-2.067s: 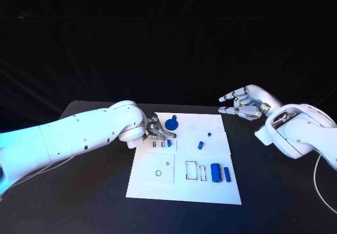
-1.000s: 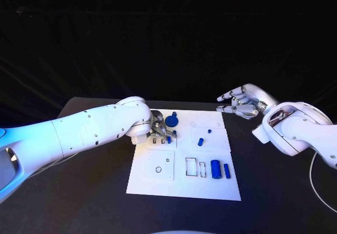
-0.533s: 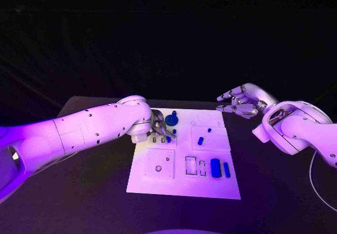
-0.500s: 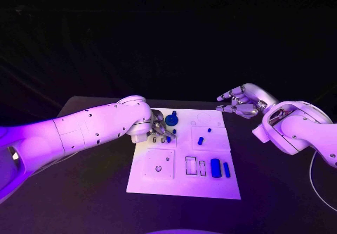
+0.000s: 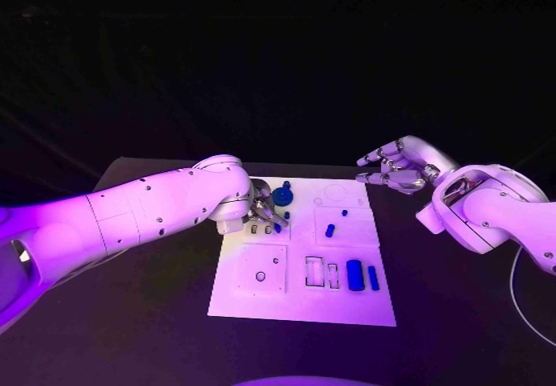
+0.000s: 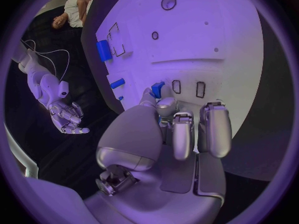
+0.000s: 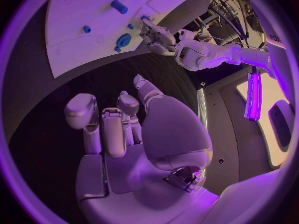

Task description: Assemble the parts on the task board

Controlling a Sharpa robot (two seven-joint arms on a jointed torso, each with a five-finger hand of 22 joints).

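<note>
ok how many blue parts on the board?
7: round one far left, two small ones mid-board, two cylinders near right, two small ones by the left robot hand. Others may hide under it.

— What lies on the table?
— A white task board (image 5: 301, 305), flat, with outlined slots and small holes.

— And the parts?
— All blue. A round disc with a peg (image 5: 283, 195) sits near the far edge. A small peg (image 5: 330, 231) lies tilted toward the middle. A thick cylinder (image 5: 354, 275) lies beside a thinner bar (image 5: 373, 277), near the board's right side.

— Anything else?
— One little blue piece (image 6: 157, 89) stands at a slot by the left edge.
</note>
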